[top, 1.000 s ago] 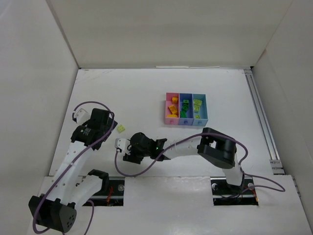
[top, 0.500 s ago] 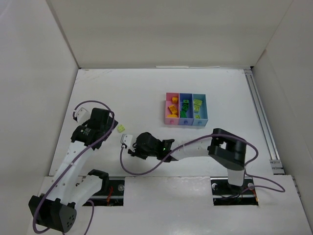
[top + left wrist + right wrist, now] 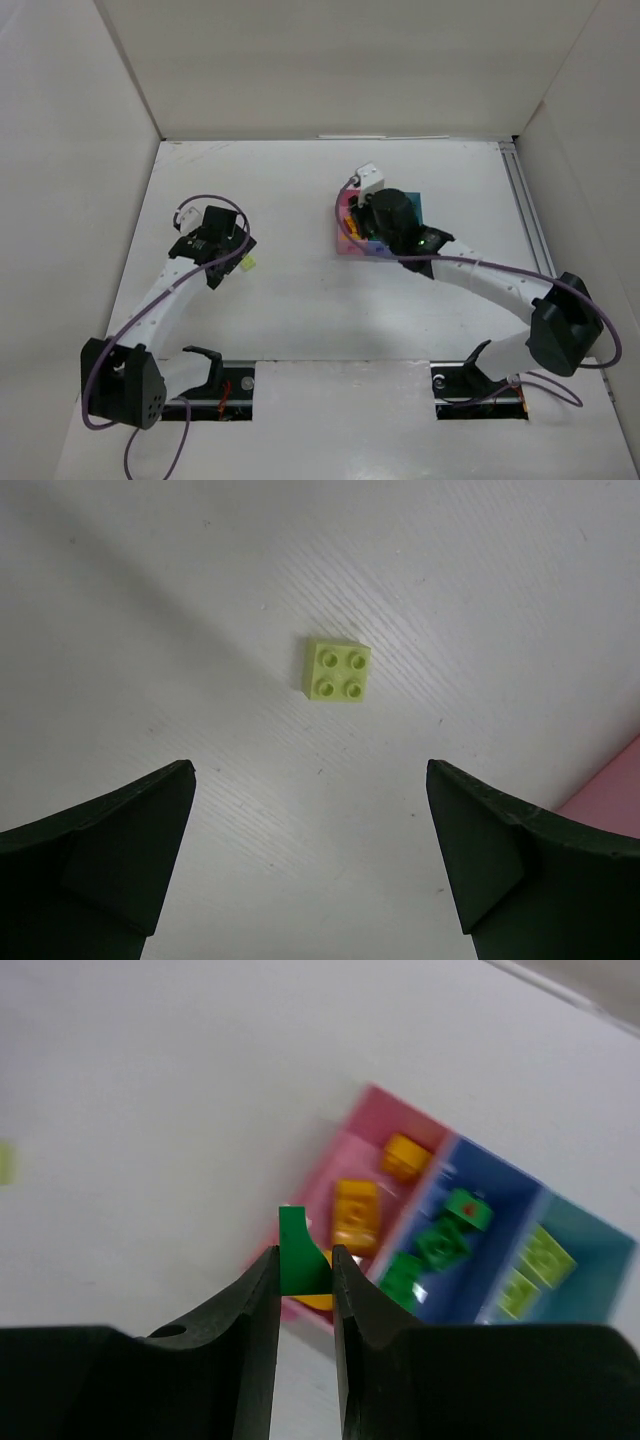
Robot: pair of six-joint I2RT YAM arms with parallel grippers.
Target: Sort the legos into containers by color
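Right gripper [image 3: 303,1258]: jaws narrow, clamped on dark green lego [image 3: 294,1245], held above near wall of pink bin [image 3: 335,1150]; view blurred. Open room left over all three bins. Orange-yellow legos [image 3: 355,1210] seen in pink bin, green ones [image 3: 440,1242] in medium blue bin [image 3: 497,1175], lime ones [image 3: 545,1255] in light blue bin [image 3: 600,1260]. Left gripper [image 3: 308,780]: jaws wide, nothing held. Pale lime lego [image 3: 336,670] seen flat, studs up, ahead between fingers, not touched. Bare white table [image 3: 150,600] all round it; enclosure walls [image 3: 330,70] well apart
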